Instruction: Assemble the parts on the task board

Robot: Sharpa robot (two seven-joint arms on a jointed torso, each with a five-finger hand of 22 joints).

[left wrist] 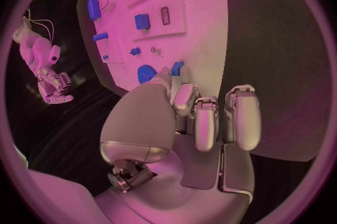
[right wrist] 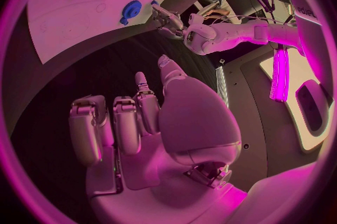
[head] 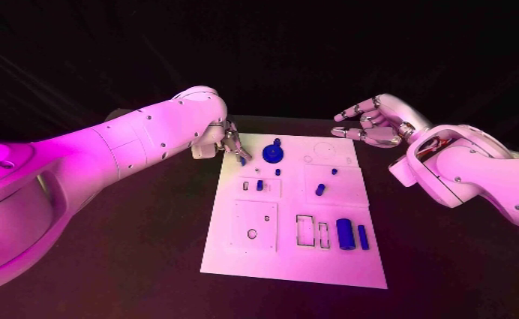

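The white task board (head: 247, 259) lies in the middle of the table. My left hand (head: 230, 142) hovers at its far left corner and pinches a small blue part (left wrist: 177, 68) between thumb and fingertips, right beside a round blue part (head: 273, 154) that sits on the board. Further blue parts lie on the board: a small block (head: 320, 189), a thick cylinder (head: 345, 233) and a thin bar (head: 364, 237). My right hand (head: 373, 127) hangs off the board's far right corner, fingers apart and holding nothing. The right wrist view shows its palm (right wrist: 140, 123) facing the board (right wrist: 77, 22).
Rectangular slots and recesses (head: 313, 230) are cut into the near half of the board. Black table (head: 119, 259) surrounds the board on both sides. My left forearm (head: 141, 139) reaches in over the table's left side.
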